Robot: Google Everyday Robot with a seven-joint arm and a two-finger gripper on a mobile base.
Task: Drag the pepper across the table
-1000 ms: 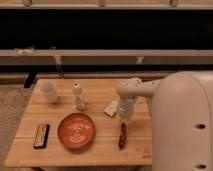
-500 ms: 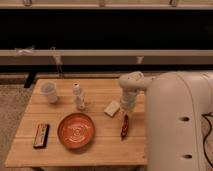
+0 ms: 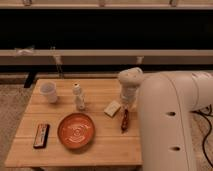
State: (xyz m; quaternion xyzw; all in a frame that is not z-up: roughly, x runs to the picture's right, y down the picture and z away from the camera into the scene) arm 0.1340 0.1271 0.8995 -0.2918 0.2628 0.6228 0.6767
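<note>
A small dark red pepper [image 3: 124,120] lies on the right part of a light wooden surface [image 3: 105,148], just right of a round orange plate [image 3: 76,131]. The robot's hand [image 3: 126,105] reaches down at the pepper's far end. It is pressed together.

Dark back wall [image 3: 100,30]; two pale horizontal rails [image 3: 165,53]; mottled carpet floor [image 3: 11,107]; dim light.
</note>
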